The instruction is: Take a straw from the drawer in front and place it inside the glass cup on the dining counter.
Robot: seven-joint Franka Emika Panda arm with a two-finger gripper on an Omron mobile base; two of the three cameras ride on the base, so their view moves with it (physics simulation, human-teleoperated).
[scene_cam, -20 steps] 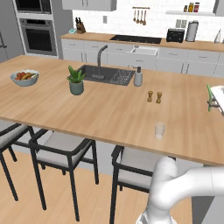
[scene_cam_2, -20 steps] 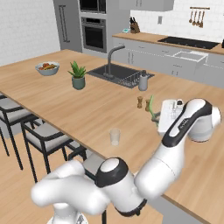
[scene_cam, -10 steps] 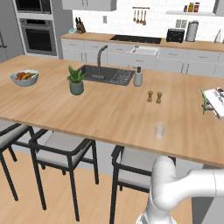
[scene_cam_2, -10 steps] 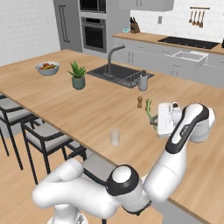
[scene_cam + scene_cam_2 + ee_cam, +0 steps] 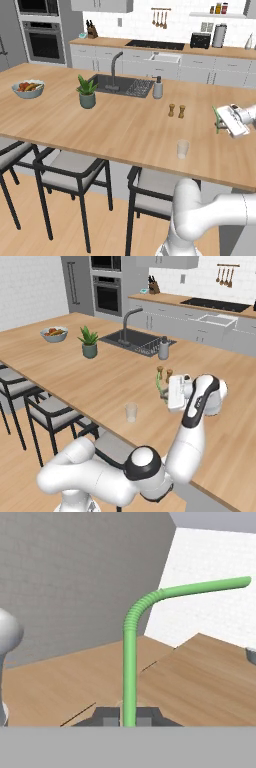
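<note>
My gripper (image 5: 220, 121) is shut on the bright green straw (image 5: 130, 657), which rises bent between the dark fingertips (image 5: 107, 716). The white hand hovers above the right part of the light wooden dining counter (image 5: 100, 127), with the straw (image 5: 159, 384) sticking out on its left side. The clear glass cup (image 5: 183, 149) stands upright near the counter's front edge, left of the hand and lower; in the right base view the glass cup (image 5: 131, 412) sits left of my gripper (image 5: 165, 394). The drawer is open below the far counter.
Two small shakers (image 5: 176, 110) stand just beyond the cup, close to the hand. A soap dispenser (image 5: 158, 88), black sink (image 5: 122, 85) with tap, plant pot (image 5: 87, 95) and fruit bowl (image 5: 29, 89) lie further left. Stools (image 5: 75, 172) line the front edge.
The hand holding the straw has drifted left over the counter, closer to the glass cup. Nothing on the counter has moved.
</note>
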